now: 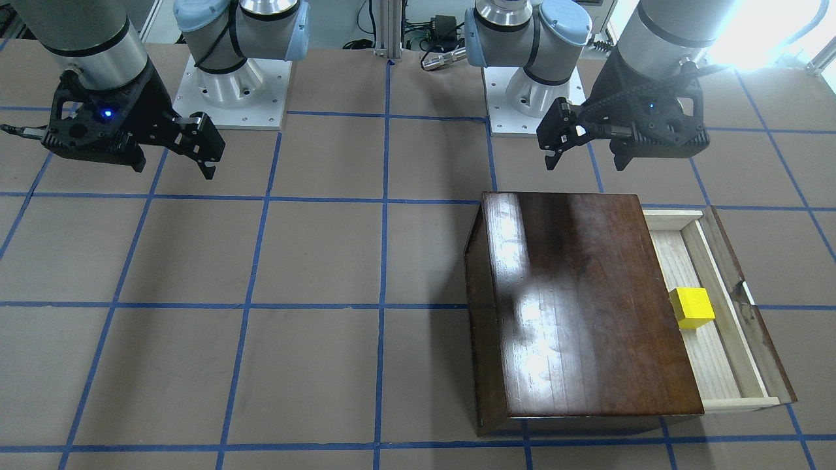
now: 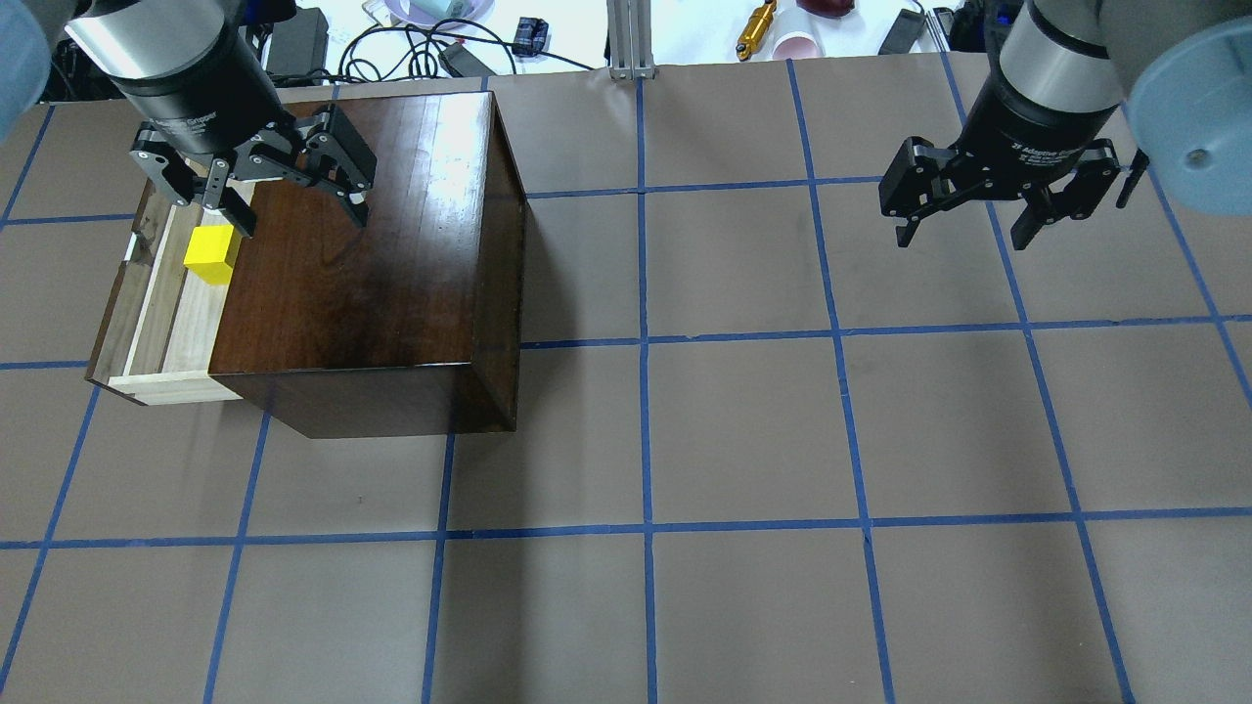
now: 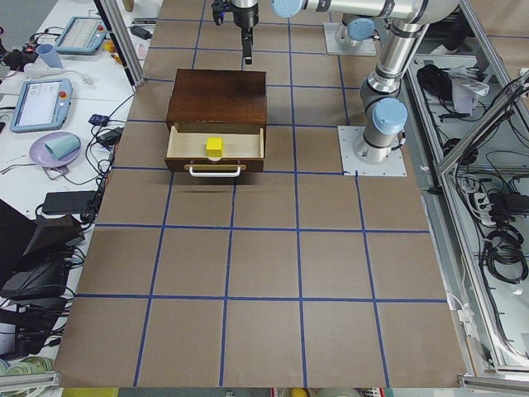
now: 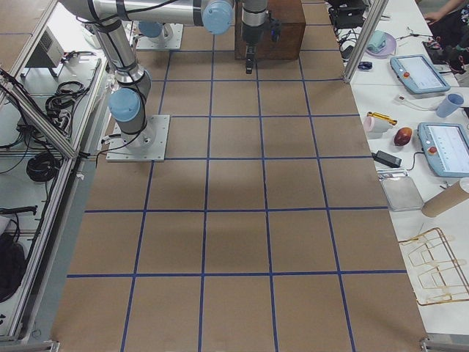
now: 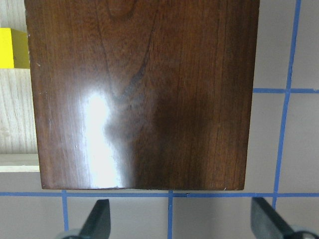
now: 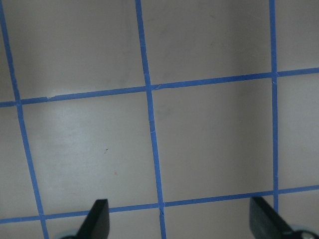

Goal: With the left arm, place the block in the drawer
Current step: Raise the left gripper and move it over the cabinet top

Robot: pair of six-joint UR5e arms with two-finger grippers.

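The yellow block (image 1: 692,308) lies in the open pale-wood drawer (image 1: 712,356), pulled out of the dark-brown box (image 1: 588,300). The block (image 2: 212,254), drawer (image 2: 166,328) and box (image 2: 372,254) are at the overhead view's left. My left gripper (image 2: 298,215) is open and empty. It hangs above the box's top beside the drawer, clear of the block. The left wrist view shows its gripper (image 5: 182,224) over the box (image 5: 144,94), with the block (image 5: 12,47) at the left edge. My right gripper (image 2: 963,235) is open and empty, raised over bare table at the right.
The table (image 2: 743,430) is brown with a blue tape grid. The two arm bases (image 1: 232,85) (image 1: 532,91) stand on white plates at the robot's side. Cables and small items (image 2: 460,39) lie past the table's far edge.
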